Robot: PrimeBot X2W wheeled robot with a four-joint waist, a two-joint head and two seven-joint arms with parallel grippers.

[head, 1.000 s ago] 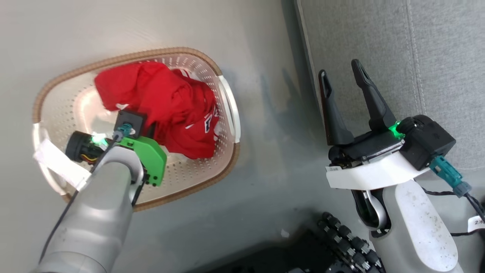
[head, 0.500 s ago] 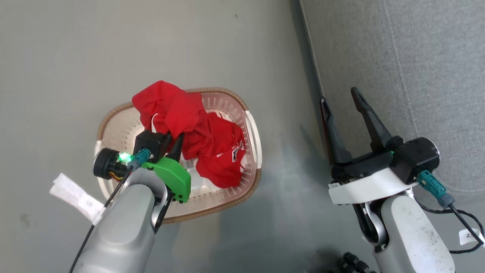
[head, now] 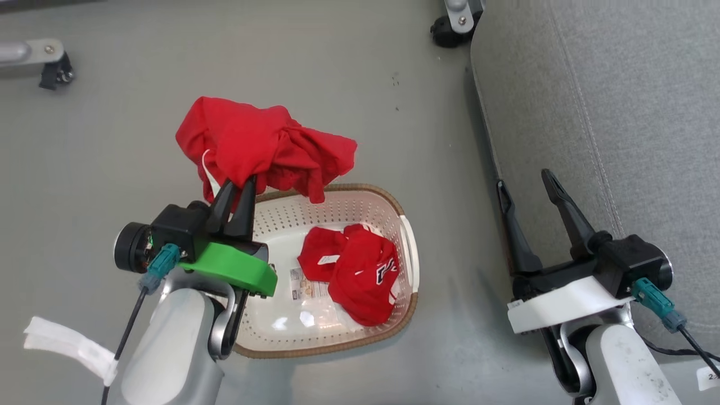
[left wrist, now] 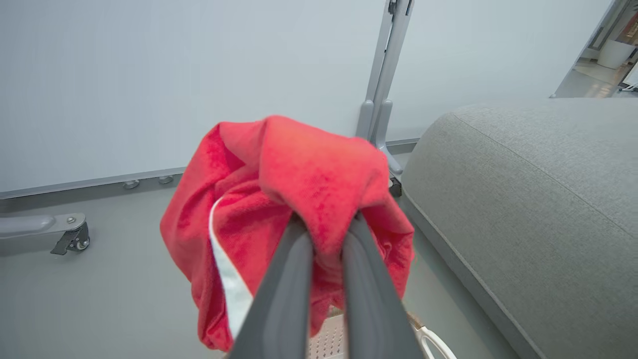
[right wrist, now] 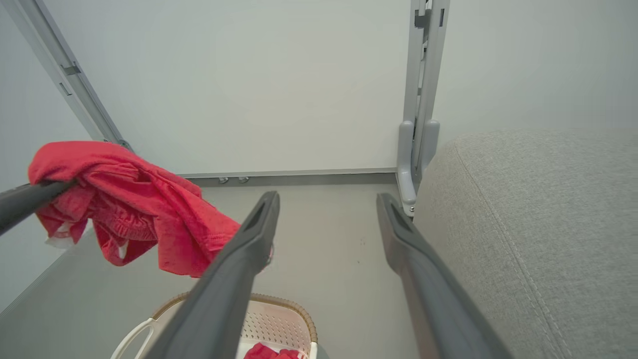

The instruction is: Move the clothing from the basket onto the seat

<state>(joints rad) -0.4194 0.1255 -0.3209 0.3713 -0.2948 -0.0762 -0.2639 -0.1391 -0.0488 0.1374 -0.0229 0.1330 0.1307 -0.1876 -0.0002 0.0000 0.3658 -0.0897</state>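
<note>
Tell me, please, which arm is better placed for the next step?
Left: the left gripper is shut on a red garment held above the basket; the right gripper, though beside the seat, is open and empty.

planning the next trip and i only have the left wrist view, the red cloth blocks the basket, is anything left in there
Observer: Yes, more red clothing lies in the basket, and one piece shows navy-and-white lettering.
Operator: is the right pincer free to help
Observer: The right pincer is open and empty, next to the edge of the seat.
Operator: does my load hang clear of the basket
Observer: In the right wrist view, the held garment hangs above the basket with a visible gap below it.
</note>
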